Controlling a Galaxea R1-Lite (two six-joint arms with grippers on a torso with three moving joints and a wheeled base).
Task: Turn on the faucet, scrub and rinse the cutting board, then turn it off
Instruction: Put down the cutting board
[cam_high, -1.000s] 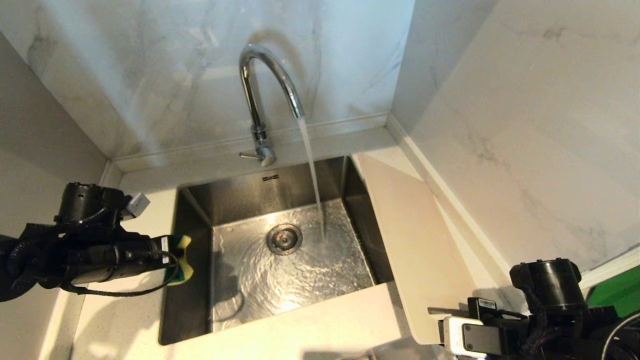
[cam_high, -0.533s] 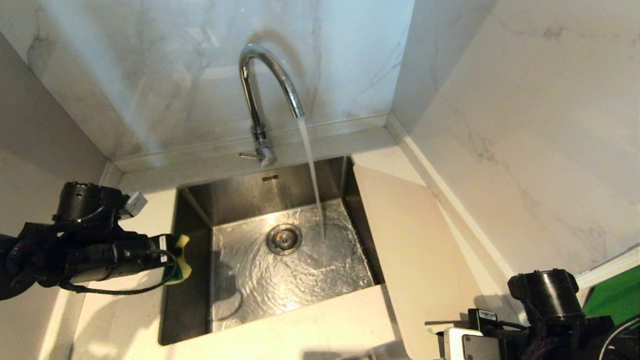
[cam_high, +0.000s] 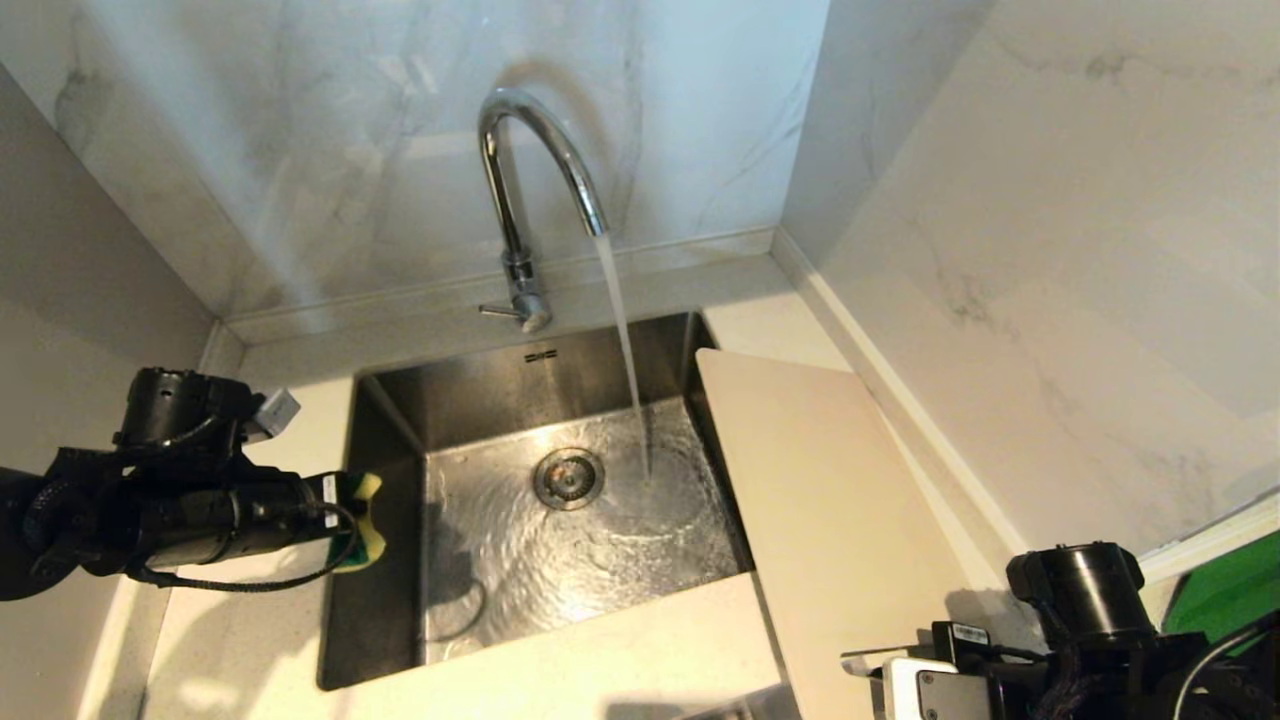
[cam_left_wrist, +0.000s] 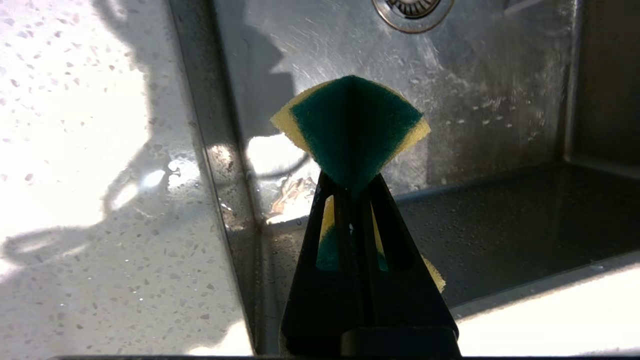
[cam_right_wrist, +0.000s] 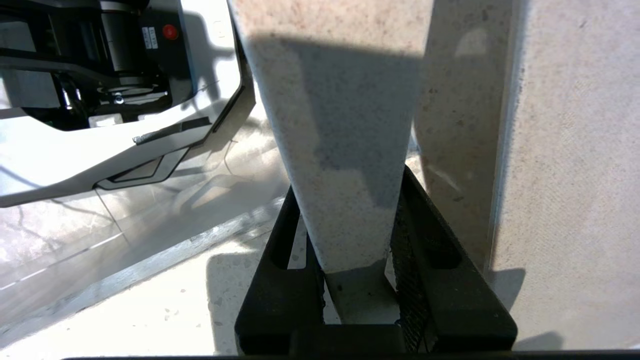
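Between the black fingers of the right end effector (cam_right_wrist: 357, 280), the near edge of the cutting board (cam_high: 820, 500) is sitting, the jaws only partly open and closing around its thin rim; whether they are pressing tight cannot be told. Out from that grip, the cream board is leaning tilted over the right side of the sink (cam_high: 385, 420), its far end reaching toward the back corner of the counter (cam_high: 640, 650) beside the marble wall (cam_high: 1050, 250).

On the other side, the left end effector (cam_left_wrist: 350, 185) is clamping a sponge (cam_left_wrist: 355, 125), green scouring face outward with yellow foam behind, folded by the fully closed fingers. It is hanging over the left rim of the sink, well apart from the board.

At the back, the faucet (cam_high: 525, 170) is running, a stream of water (cam_high: 625, 350) falling onto the steel floor just right of the drain (cam_high: 568, 477). A small dark mark is showing on the sink's rear wall below the faucet, too small to read. White labels on both arms are likewise unreadable.
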